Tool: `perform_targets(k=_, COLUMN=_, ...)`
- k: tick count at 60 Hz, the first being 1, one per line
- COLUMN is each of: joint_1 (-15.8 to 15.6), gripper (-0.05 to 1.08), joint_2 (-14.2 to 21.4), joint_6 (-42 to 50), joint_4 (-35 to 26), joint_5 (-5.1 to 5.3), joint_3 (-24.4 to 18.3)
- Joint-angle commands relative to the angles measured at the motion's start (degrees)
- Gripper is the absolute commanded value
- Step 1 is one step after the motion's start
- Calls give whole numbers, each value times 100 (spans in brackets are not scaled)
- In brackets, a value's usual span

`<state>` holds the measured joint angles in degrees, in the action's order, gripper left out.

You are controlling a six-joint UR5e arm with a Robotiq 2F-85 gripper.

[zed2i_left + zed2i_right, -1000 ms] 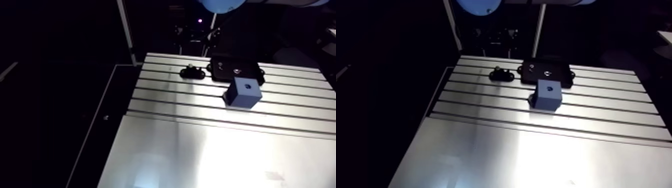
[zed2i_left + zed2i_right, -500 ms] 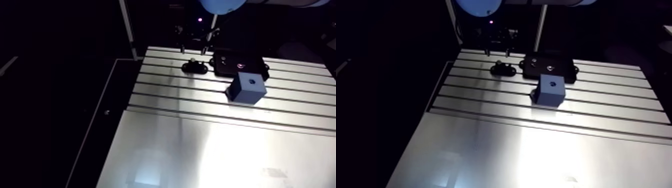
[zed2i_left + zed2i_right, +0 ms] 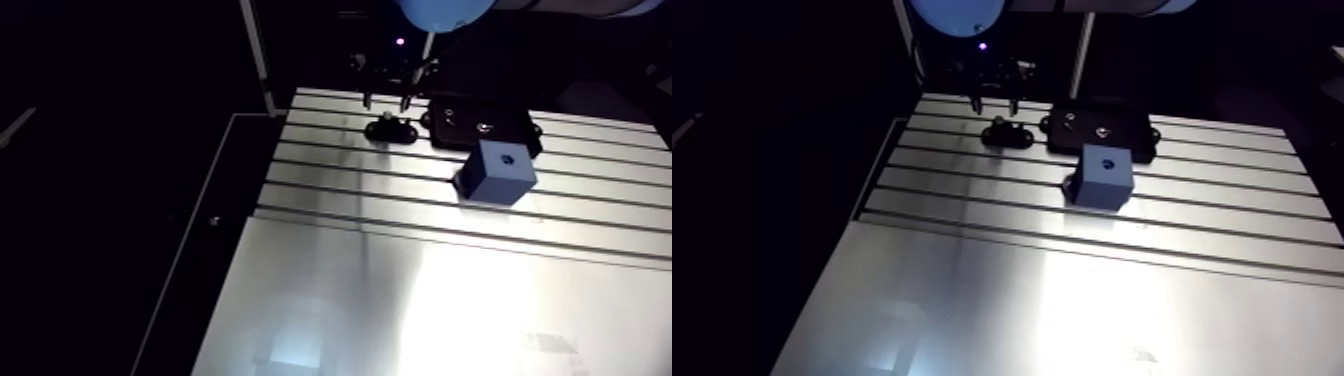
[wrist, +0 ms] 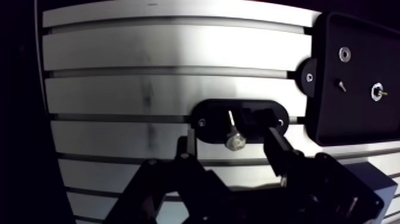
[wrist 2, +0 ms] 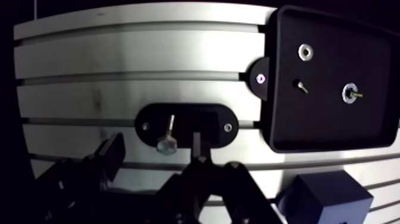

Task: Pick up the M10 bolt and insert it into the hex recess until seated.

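We see the bolt (image 4: 233, 134) standing upright in a small black oval holder (image 4: 208, 117), with its silver head toward the tool and its thin shank pointing away from it. The holder sits flat on the slotted surface (image 3: 400, 300), near the far edge.

The tool (image 4: 231, 138) is spread wide and grips nothing. Its two dark fingers (image 4: 277, 150) stand on either side of the bolt's head, reaching over the holder's near edge, and the bolt stands in the gap between them. We cannot tell whether the fingertips touch the holder.

In the arm view the wrist comes down from the top edge, below a light-blue joint cap (image 3: 445, 10). The tool points straight down at the holder, its fingertips just above it.

Beside the holder, off to one side of the tool, lies a larger black plate (image 5: 333, 113) carrying two metal rings and a small pin. A round tab on its edge faces the holder's end.

A blue block (image 3: 497, 172) stands just beside the plate on the side nearer the arm camera, with a small dark hole in its top face.
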<state>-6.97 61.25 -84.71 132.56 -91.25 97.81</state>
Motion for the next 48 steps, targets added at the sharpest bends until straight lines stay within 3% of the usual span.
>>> perform_targets(k=1, joint_1=-6, gripper=36, joint_2=-13, joint_6=27, joint_4=3, joint_5=-2, joint_3=14)
perform_targets(k=48, joint_1=-14, gripper=44, joint_2=-119, joint_6=29, joint_4=109, joint_5=-19, joint_3=41)
